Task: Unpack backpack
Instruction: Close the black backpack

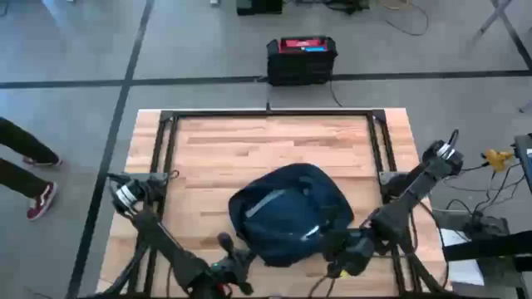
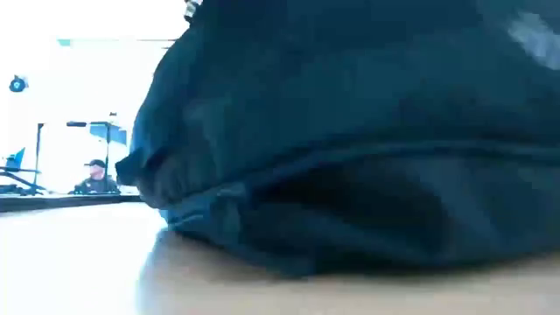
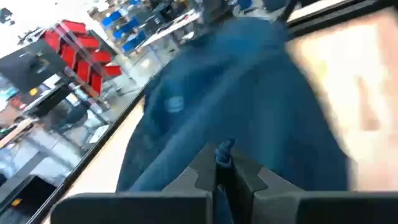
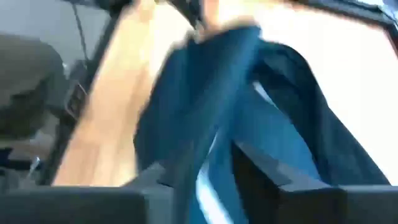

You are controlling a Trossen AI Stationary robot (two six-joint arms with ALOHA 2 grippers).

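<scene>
1. The backpack [image 1: 288, 213] sits as a dark navy dome on the near half of the wooden table [image 1: 274, 141], roughly centred between both arms.
2. Left gripper [image 3: 222, 163] is at the bag's near-left edge, fingers pinched right together, and a small bit of the bag seems caught at the tips.
3. Right gripper [image 4: 202, 165] is at the near-right edge, jaws partly apart with a blue fold of fabric between them.
4. A black box with a red top [image 1: 301, 58] stands on the floor past the table.
</scene>
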